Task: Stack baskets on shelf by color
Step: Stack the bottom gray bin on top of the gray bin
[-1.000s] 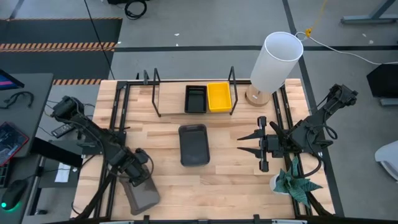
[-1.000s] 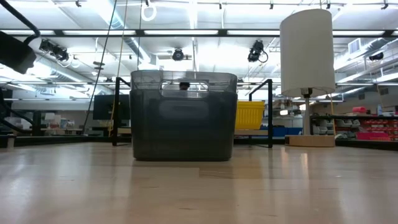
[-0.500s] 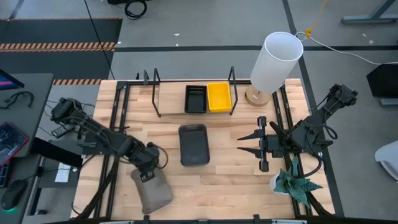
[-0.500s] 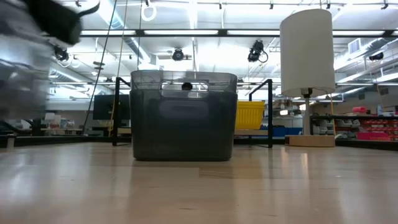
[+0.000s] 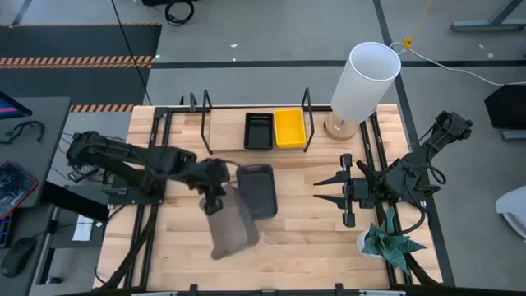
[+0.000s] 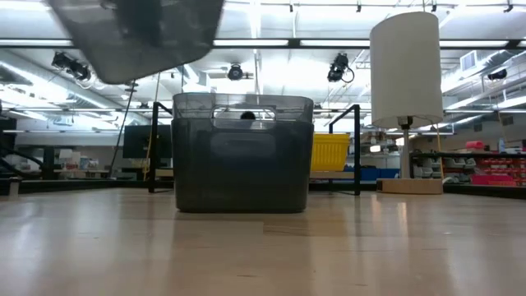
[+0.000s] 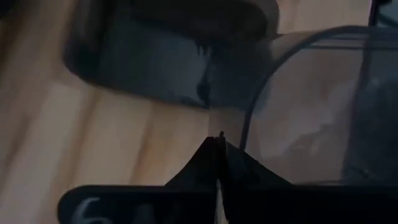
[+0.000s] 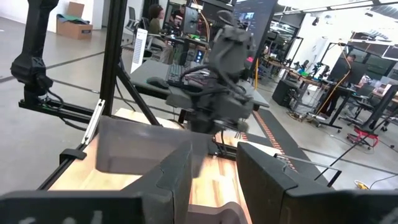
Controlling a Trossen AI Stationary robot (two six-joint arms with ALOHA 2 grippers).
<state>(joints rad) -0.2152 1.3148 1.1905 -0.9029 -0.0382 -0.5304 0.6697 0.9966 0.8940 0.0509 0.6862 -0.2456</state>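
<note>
My left gripper (image 5: 215, 191) is shut on a gray basket (image 5: 231, 228), which hangs above the table's middle and shows at the top left of the low view (image 6: 140, 33). A second gray basket (image 5: 257, 191) stands on its bottom on the table just right of the held one. On the shelf (image 5: 222, 131) at the back sit a black basket (image 5: 258, 131) and a yellow basket (image 5: 289, 128), side by side. My right gripper (image 5: 329, 191) waits open at the right, level, pointing toward the table's left. My left gripper pinches the held gray basket's rim (image 7: 244, 127) at its far end between the two shut fingers. The fingers slant down from the table's left. The basket hangs below them, tilted and lifted clear of the table.
A white lamp (image 5: 362, 80) stands at the back right beside the shelf. A small potted plant (image 5: 389, 243) sits at the near right corner. Bare wood lies along the near edge and at the near left.
My left gripper has risen and swung from the table's near left corner toward its middle, turning as it went. The gray basket has come up off the table with it and now hangs tilted beside the standing gray basket.
</note>
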